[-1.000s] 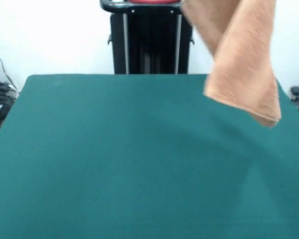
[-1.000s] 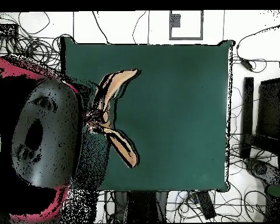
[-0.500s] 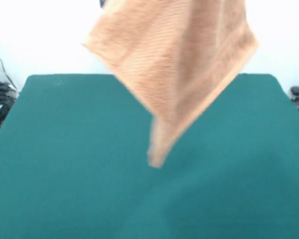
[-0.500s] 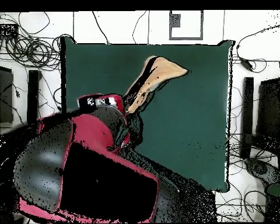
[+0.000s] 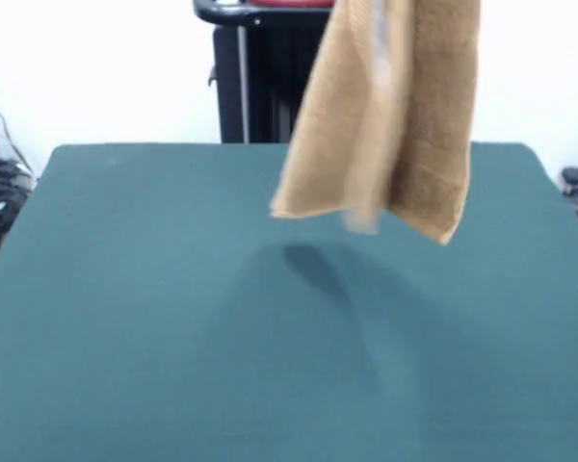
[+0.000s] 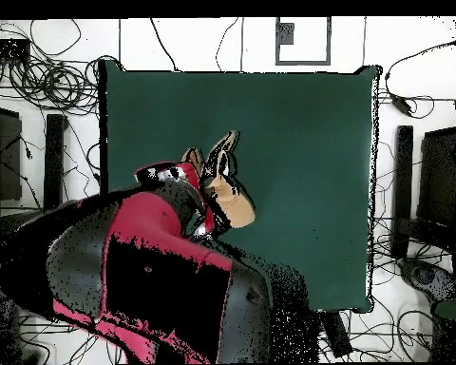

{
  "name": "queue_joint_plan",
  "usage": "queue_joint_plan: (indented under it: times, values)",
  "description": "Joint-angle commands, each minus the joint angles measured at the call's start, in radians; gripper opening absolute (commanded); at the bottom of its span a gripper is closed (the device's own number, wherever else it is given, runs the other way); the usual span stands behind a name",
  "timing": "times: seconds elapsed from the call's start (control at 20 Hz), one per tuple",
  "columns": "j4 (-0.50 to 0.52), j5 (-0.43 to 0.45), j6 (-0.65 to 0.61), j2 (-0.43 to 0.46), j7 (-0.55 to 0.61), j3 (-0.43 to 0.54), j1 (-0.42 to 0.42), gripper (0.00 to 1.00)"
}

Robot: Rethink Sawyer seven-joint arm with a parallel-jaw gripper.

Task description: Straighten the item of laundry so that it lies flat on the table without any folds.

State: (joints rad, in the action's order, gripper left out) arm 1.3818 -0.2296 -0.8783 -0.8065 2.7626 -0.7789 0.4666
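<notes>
The item of laundry, an orange-tan terry towel, hangs in the air above the far right part of the green table. Its top runs out of the picture and its lower corners stay clear of the cloth, above a dark shadow. It hangs folded on itself, in two overlapping flaps. In the overhead view the towel shows as a bunched shape at the end of the red and black arm, over the table. The gripper is at that bunch, shut on the towel, mostly hidden by the arm and cloth.
The black pedestal stands behind the table's far edge. Cables lie on the floor round the table, and black boxes stand beside its right edge in the overhead view. The arm's bulk covers the table's lower left part.
The towel has swung back to the right and up, from a wide spread diamond to a narrower hanging drape. In the overhead view it has drawn in towards the arm's end.
</notes>
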Motion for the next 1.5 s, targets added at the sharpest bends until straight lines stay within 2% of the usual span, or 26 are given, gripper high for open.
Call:
queue_joint_plan:
  times: [0.05, 0.4, 0.7, 1.0, 1.5]
  values:
    - [0.111, 0.072, -0.018, -0.001, -0.297, 0.258, -0.086, 0.00]
    - [0.144, 0.124, 0.011, -0.031, -0.291, 0.348, -0.191, 0.00]
    - [0.190, 0.141, 0.026, -0.086, -0.266, 0.409, -0.242, 0.00]
    - [0.137, 0.190, -0.020, -0.063, -0.155, 0.416, -0.216, 0.00]
    - [0.051, 0.199, -0.062, -0.008, -0.036, 0.434, -0.201, 0.00]
